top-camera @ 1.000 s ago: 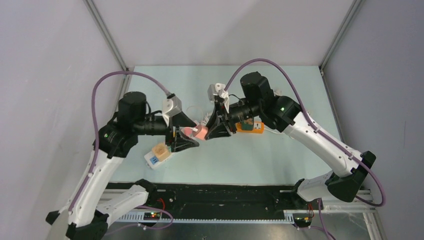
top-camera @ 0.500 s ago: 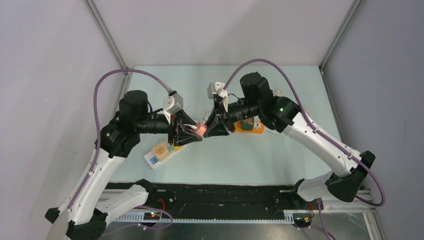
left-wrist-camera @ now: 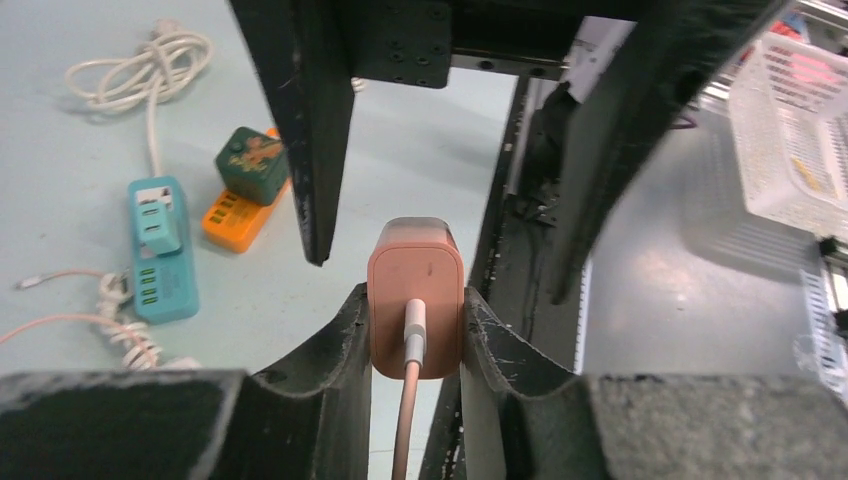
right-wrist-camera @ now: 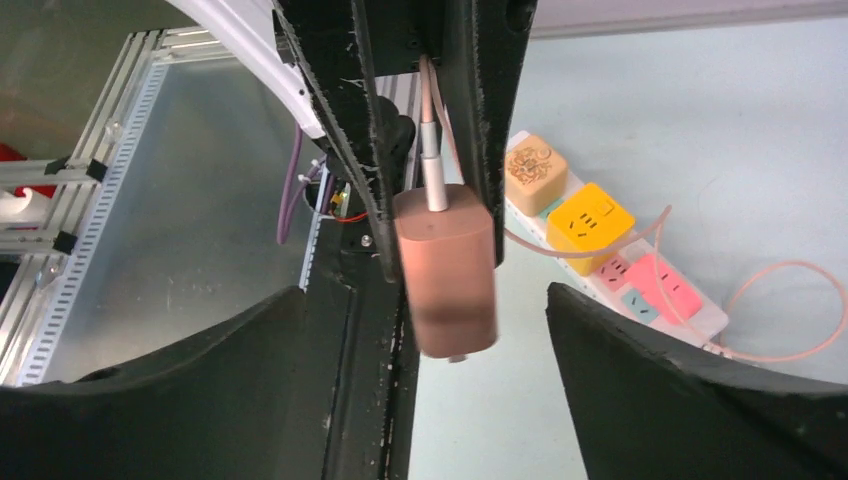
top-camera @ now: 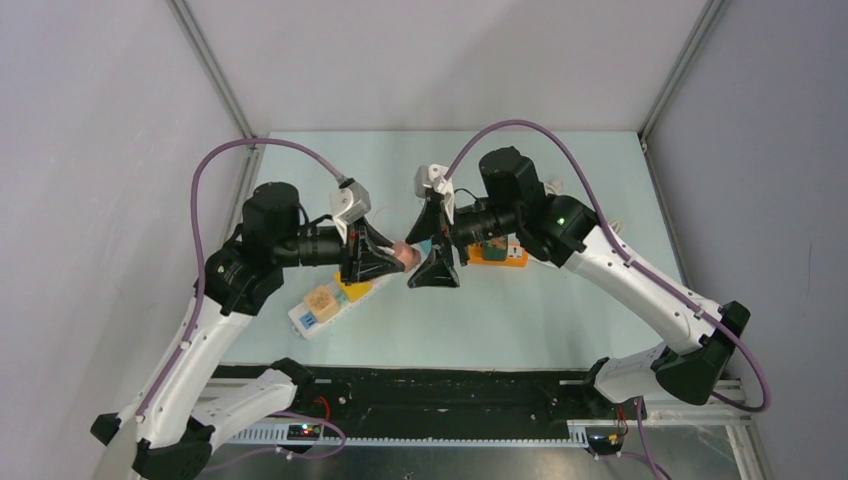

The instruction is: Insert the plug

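Enclosing pale-green tbl (top-camera: 560, 320): 3 grey walls (top-camera: 450, 60)

Handover since 1 s ago. L end effector (left-wrist-camera: 415, 300), then gaping beside the plug (left-wrist-camera: 415, 285), has moved in twd the R one and closed its fingers on the plug's sides. R end effector (right-wrist-camera: 425, 295), clamped on the plug till half a sec ago, has let go: fingers now spread, one each side of the plug, not touching. L wrist has shifted off the power strip (top-camera: 322, 308), so a yellow adapter (top-camera: 352, 290) now shows just below that end effector.
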